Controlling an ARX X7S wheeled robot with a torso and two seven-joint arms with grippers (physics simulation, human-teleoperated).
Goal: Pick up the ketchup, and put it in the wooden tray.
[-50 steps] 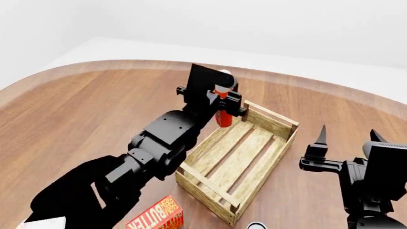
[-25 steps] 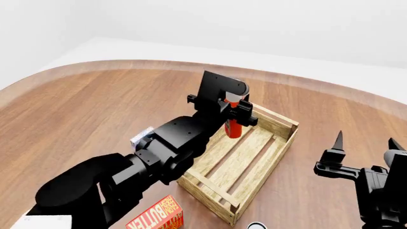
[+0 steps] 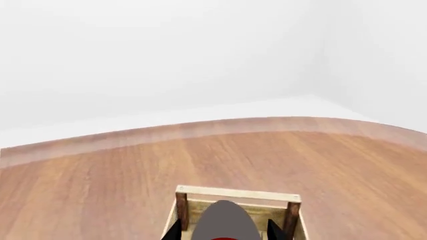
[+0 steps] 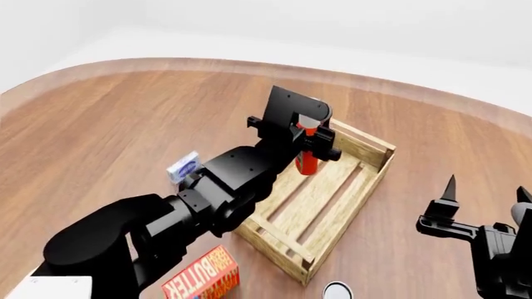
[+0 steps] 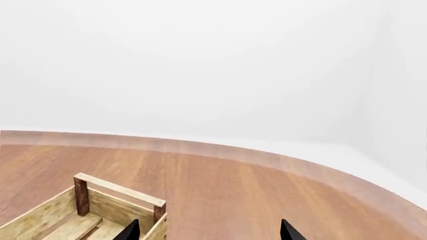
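Left claw (image 4: 314,138) pinches the ketchup (image 4: 307,159) upright over the wooden tray (image 4: 363,184) — right claw (image 4: 484,200), at four o'clock, spread wide.

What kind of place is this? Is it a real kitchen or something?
Probably not real: it looks like a computer-rendered test room. A bare curved wooden table meets blank white walls, with just a few groceries, such as the butter box, beside the wooden tray.

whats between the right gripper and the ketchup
In the head view, the wooden tray's near side wall and bare table; the ketchup hangs over the tray in the left gripper, right gripper aside.
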